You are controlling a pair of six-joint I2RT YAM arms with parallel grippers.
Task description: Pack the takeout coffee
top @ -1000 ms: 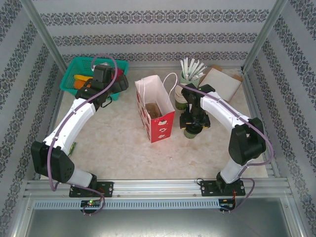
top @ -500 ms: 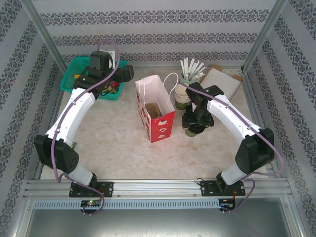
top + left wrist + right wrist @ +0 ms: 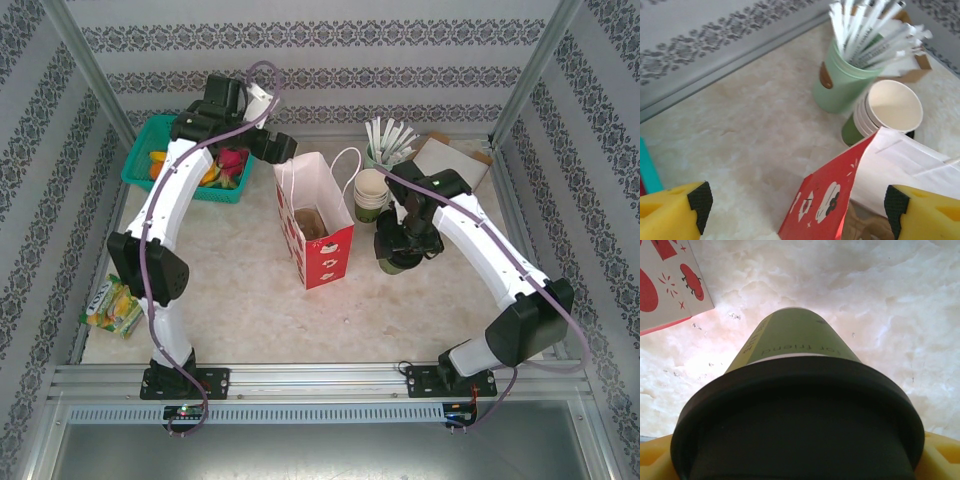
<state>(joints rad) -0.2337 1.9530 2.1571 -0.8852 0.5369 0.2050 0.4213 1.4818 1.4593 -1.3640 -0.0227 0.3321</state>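
In the right gripper's (image 3: pixel 400 246) clasp, the takeout coffee (image 3: pixel 394 264), just right of an upright red-and-white paper bag (image 3: pixel 318 236).
Nearest, at the table's (image 3: pixel 240 285) left edge, a yellow-green snack packet (image 3: pixel 112 305). Mid-table, dark green cup under a black lid, yellow fingers (image 3: pixel 946 462) against both sides of the lid; lifted or resting, unclear. Farther back, stack of cream cups (image 3: pixel 372 192), pale green holder of white sticks (image 3: pixel 384 150), teal basket (image 3: pixel 142 150) far left. Above the bag's rear rim, left gripper (image 3: pixel 280 148), jaws spread wide, grasping nothing.
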